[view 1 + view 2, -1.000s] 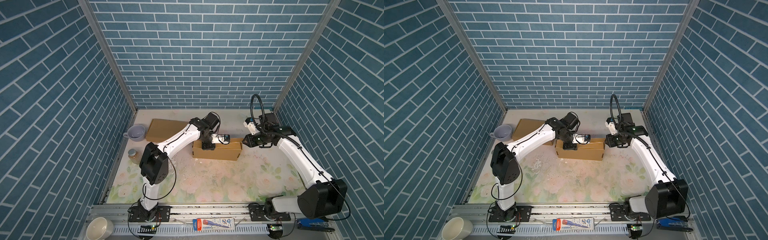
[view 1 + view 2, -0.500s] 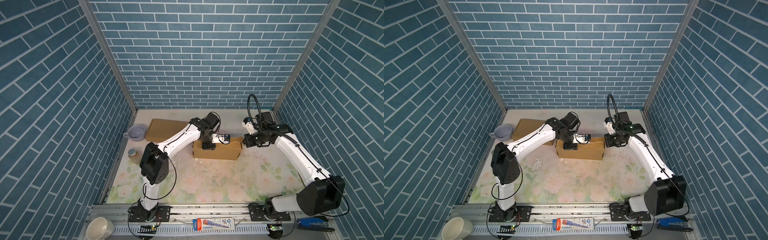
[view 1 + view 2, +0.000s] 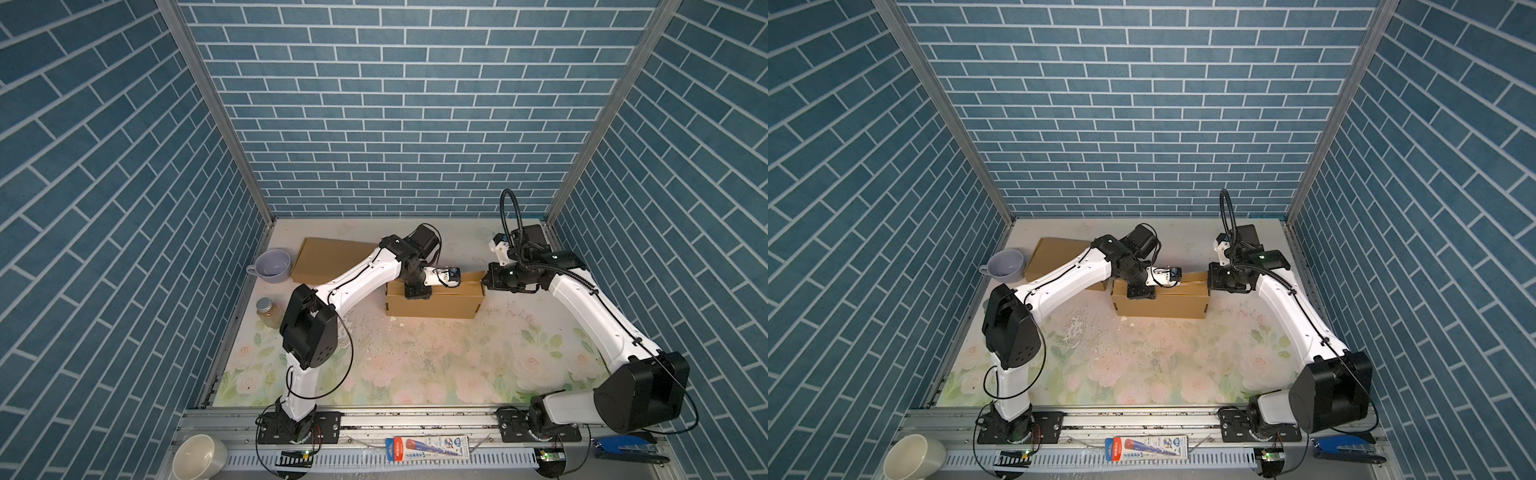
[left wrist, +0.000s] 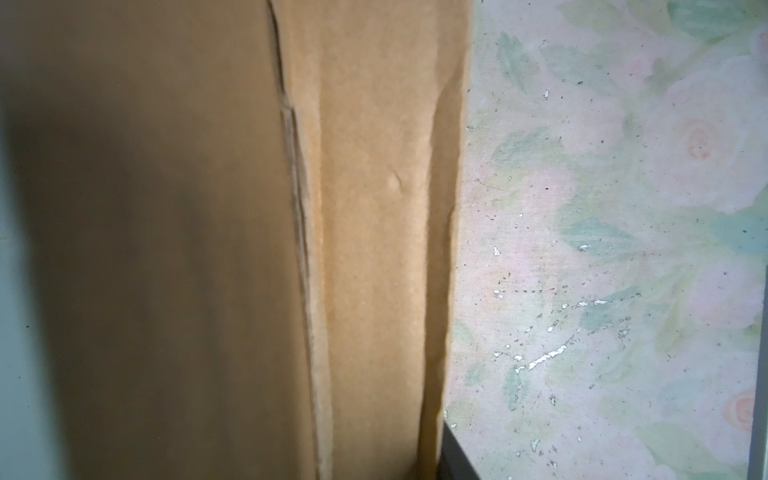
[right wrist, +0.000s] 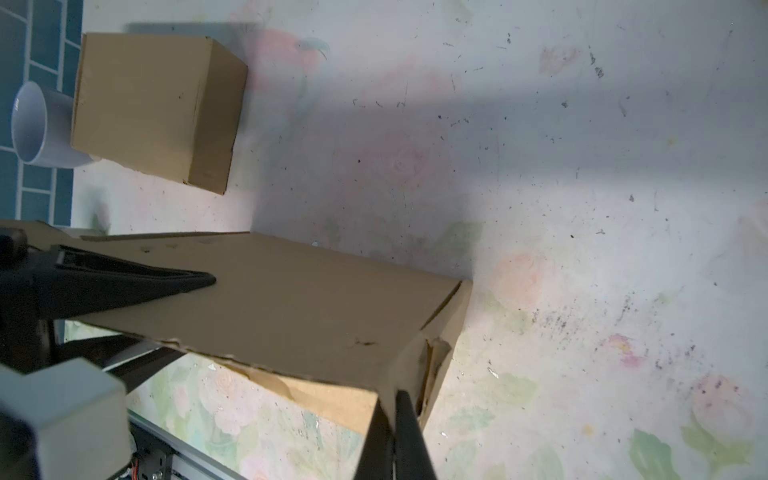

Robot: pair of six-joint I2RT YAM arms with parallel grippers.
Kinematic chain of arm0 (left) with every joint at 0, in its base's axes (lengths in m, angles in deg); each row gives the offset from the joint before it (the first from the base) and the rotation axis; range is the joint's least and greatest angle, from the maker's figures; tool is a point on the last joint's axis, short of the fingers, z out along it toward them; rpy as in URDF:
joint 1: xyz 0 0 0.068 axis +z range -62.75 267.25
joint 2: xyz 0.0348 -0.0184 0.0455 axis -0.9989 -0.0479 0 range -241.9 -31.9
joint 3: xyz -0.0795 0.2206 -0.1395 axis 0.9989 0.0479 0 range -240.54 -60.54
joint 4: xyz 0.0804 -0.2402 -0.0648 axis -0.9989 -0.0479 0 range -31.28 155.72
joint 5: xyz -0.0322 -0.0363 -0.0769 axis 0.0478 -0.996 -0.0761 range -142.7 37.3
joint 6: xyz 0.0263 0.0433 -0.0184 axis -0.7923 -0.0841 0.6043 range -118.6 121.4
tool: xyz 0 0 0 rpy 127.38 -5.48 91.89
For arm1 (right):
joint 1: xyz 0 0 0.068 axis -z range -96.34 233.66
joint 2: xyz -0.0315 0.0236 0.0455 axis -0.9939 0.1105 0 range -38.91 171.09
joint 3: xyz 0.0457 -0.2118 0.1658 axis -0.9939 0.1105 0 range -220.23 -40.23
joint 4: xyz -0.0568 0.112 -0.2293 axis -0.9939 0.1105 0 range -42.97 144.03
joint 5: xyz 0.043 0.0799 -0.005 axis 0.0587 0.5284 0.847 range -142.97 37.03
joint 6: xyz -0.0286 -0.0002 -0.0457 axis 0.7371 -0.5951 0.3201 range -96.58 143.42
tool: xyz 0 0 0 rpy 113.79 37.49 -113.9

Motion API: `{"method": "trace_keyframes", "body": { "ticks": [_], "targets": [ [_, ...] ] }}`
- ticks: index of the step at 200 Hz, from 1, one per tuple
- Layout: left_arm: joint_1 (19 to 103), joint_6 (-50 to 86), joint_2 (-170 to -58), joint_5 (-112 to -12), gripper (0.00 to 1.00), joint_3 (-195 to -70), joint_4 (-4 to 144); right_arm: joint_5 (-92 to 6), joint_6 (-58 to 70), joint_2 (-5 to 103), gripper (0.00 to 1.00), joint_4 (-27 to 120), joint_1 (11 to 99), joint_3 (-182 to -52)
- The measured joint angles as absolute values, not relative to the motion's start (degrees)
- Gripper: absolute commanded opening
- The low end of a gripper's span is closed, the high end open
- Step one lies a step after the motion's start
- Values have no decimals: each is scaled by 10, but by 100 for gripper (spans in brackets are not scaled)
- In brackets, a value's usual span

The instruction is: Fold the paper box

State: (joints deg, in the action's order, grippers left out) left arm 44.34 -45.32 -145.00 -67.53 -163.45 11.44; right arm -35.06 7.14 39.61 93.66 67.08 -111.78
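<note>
So the paper box [image 3: 432, 305] sat toward the back of the bench [image 3: 415, 365], roughly mid-width, with its long side running along the front edge. The top was folded down, but the right end looked rough. In the right wrist view that corner was crumpled and a bit torn, so I'd guess the end flap wasn't tucked in yet.

The right gripper [image 5: 395, 415] was at exactly that corner, fingers pressed together on the thin card edge. To me that looked like a pinch to pull or steer the flap.

The left gripper [image 3: 419, 289] was on the box's left half. One finger [image 5: 145, 276] lay flat on the top panel and the other showed just past the front edge. I honestly couldn't tell if it was squeezing the card or just resting there. My read is it was an anchor, so the light box wouldn't slide or pop open while the other side got worked.

A second box [image 3: 328, 259] and a cup [image 3: 272, 266] were parked by the back-left corner, with a jar [image 3: 268, 311] along the left edge, all well out of the way.
</note>
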Motion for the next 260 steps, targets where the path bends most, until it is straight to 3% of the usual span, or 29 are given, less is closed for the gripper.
{"method": "trace_keyframes", "body": {
  "ticks": [171, 231, 260],
  "targets": [
    [437, -423, -1438, -644, 34, -1613, 147, -365, 69, 338, 0, 796, 671, -1005],
    [433, -425, -1431, -632, 24, -1597, 164, -367, 71, 329, 0, 779, 671, -990],
    [429, -430, -1425, -626, 22, -1586, 177, -355, 74, 336, 16, 804, 675, -1006]
  ]
}}
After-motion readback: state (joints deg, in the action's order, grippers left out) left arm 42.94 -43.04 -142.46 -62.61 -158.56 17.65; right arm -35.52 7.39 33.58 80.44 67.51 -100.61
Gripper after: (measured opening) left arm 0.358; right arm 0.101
